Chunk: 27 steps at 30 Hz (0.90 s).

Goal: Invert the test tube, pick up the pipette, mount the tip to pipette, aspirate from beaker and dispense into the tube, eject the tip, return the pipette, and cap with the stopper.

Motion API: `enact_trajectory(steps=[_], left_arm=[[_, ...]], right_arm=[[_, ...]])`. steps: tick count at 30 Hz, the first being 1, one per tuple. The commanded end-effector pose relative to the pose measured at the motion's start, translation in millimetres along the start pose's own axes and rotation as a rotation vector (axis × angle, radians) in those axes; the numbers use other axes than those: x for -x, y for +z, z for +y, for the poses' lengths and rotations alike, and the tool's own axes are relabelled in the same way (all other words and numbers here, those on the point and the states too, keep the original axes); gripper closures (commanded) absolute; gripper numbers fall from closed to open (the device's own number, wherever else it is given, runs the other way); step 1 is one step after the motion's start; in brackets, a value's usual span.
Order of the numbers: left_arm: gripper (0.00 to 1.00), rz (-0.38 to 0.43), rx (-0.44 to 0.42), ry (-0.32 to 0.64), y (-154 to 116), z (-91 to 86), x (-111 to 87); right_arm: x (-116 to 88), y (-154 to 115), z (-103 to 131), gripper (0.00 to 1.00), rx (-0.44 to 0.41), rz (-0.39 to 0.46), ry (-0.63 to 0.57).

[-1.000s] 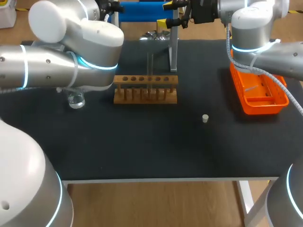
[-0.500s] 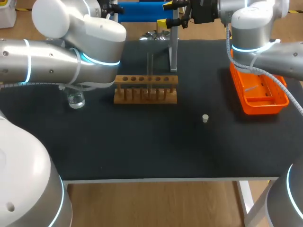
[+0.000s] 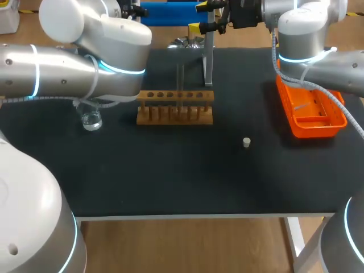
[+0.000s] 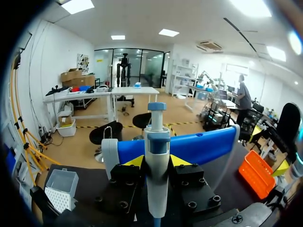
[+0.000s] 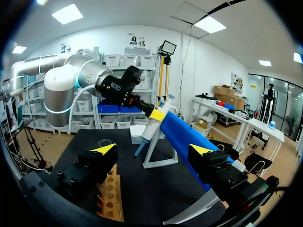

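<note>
At the back of the table, the pipette (image 4: 157, 137) is clamped upright in the left gripper (image 4: 157, 161), whose yellow-tipped fingers (image 4: 135, 161) press on its body from both sides. In the right wrist view it hangs close against the top of the stand (image 5: 161, 150); whether it is free of the stand I cannot tell. Its lower end looks bare, so the tip has probably been ejected already.

The test tube (image 3: 181, 79) stands upright in the wooden rack (image 3: 175, 108). By my reading the inverting is done and returning the pipette is the step in hand. Only this is left to do:
- finishing the return of the pipette
- capping

The stopper (image 3: 246, 142) lies on the table (image 3: 170, 176), well apart from the rack.

The left arm (image 3: 68, 68) comes in from the left, passes above the beaker and bends toward the back edge, its wrist looking out past the table. The right arm (image 3: 307, 34) is raised over the orange tray (image 3: 335, 122). The right gripper (image 5: 152, 150) is near the back edge and points across toward the stand. Its fingers are spread wide with nothing held between them.
</note>
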<state>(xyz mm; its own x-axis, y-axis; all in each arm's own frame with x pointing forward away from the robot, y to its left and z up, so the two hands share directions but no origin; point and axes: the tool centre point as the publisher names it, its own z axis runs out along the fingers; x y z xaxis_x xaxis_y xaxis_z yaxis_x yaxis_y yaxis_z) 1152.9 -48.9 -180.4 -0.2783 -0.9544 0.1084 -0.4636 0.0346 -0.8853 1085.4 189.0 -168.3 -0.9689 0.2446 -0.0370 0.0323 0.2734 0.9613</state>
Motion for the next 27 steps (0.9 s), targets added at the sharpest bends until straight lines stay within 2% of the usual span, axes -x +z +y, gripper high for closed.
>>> enact_trajectory(steps=[1,10,27], left_arm=[[1.00,0.000,0.019,0.000,5.3,-4.3,0.5],[1.00,0.010,0.031,0.000,12.7,-1.9,-0.5],[1.00,0.011,0.068,-0.031,17.6,15.4,2.8]], right_arm=[[0.1,-0.7,0.4,0.00,-0.002,0.001,0.000],[0.1,-0.7,0.4,0.00,-0.002,0.001,0.000],[0.1,-0.7,0.4,0.00,-0.002,0.001,0.000]])
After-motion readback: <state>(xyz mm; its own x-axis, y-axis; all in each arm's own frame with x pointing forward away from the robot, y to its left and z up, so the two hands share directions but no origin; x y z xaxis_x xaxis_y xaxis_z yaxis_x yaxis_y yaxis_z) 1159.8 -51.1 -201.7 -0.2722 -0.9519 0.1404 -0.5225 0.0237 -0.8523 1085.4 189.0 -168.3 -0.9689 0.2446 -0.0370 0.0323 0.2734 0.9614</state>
